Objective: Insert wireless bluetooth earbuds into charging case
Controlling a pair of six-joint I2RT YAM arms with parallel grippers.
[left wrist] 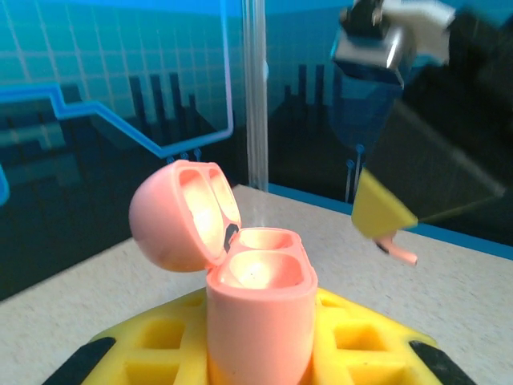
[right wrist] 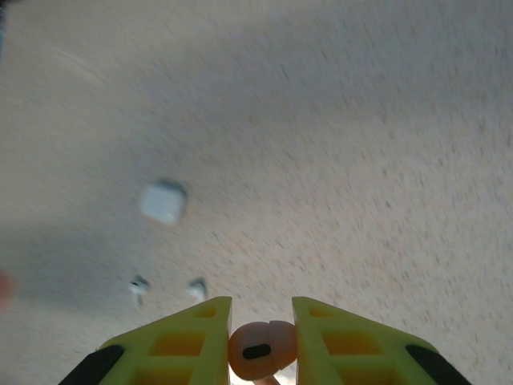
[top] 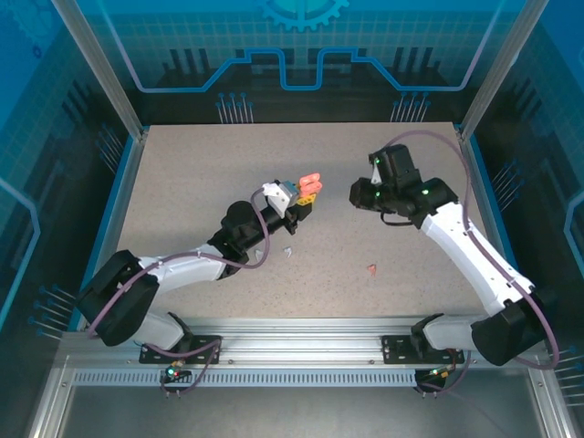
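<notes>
The speckled table (top: 201,182) spans the middle of the top view. The left arm (top: 182,269) rises from the lower left and the right arm (top: 465,237) from the lower right, and both reach toward the centre.

The left gripper (top: 307,193) is just left of centre, clenched on a salmon-pink charging case (left wrist: 260,321). In the left wrist view the case stands upright between the yellow fingers (left wrist: 164,337) at the bottom of the frame. Its lid (left wrist: 172,216) is hinged open to the left and its two wells face up.

The right gripper (top: 358,193) hangs just right of the case, apart from it. It is closed on a salmon-pink earbud (right wrist: 258,350), which is pinched between its yellow fingers at the bottom centre of the right wrist view. In the left wrist view the earbud's stem pokes out below that gripper's yellow fingertip, right of centre.

A blurred white charging case (right wrist: 163,202) lies on the table left of centre in the right wrist view. A white earbud (right wrist: 138,285) and a second white earbud (right wrist: 196,287) lie below it. A second salmon-pink earbud (top: 371,268) lies on the table below the right gripper in the top view.
</notes>
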